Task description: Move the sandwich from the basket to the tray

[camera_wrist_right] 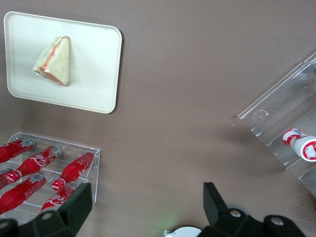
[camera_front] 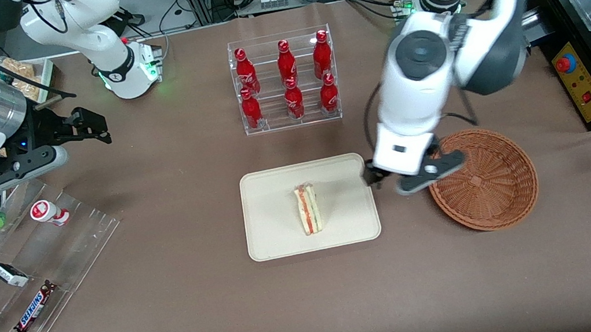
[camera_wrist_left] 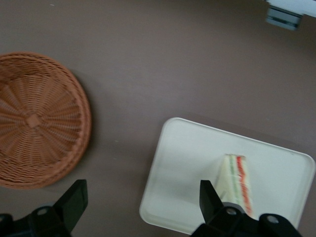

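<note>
Resting on tray (camera_front: pixel 276 233), sandwich (camera_front: pixel 308 208), claw (camera_front: pixel 413 176) open between tray and basket (camera_front: pixel 495 189)

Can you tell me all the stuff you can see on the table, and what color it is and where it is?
sandwich: 1, white bread with red and green filling, lying on the tray
tray: 1, cream, middle of the table, nearer the front camera than the bottle rack
basket: 1, reddish-brown wicker, nothing in it, beside the tray toward the working arm's end
bottle rack: 1, clear acrylic, holding the bottles
bottles: 6, red, standing in the rack
snack racks: clear, toward the parked arm's end, holding small packets and a Snickers bar
gripper: 1, black fingers, open, holding nothing, hovering between the tray and the basket
</note>
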### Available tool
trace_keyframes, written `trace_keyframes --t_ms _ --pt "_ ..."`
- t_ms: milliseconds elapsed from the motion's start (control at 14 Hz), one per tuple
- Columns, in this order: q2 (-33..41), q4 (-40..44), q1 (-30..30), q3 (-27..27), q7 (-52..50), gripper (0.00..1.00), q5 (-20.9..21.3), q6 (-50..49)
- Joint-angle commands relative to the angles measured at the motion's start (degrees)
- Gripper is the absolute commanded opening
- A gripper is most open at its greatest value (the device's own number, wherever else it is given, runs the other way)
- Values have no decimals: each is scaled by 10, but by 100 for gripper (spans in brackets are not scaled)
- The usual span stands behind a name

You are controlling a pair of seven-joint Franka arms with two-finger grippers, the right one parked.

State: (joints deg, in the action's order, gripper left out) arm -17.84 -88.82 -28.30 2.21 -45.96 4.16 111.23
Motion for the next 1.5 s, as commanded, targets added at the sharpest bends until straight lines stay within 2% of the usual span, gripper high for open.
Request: trace_keyframes --t_ms 0,500,714,786,1071,1286,1429 --pt "63 -63 62 -6 108 100 -21 -37" --pt "146 -62 202 -5 372 100 -26 -181" --pt "187 -60 265 -7 476 100 -27 -211" --pt "194 -58 269 -5 509 100 -26 -215" --pt "199 -44 269 -4 525 100 -23 -210" --pt "198 -46 270 -3 522 100 -50 -201" --pt "198 -49 269 -4 520 100 -53 -202"
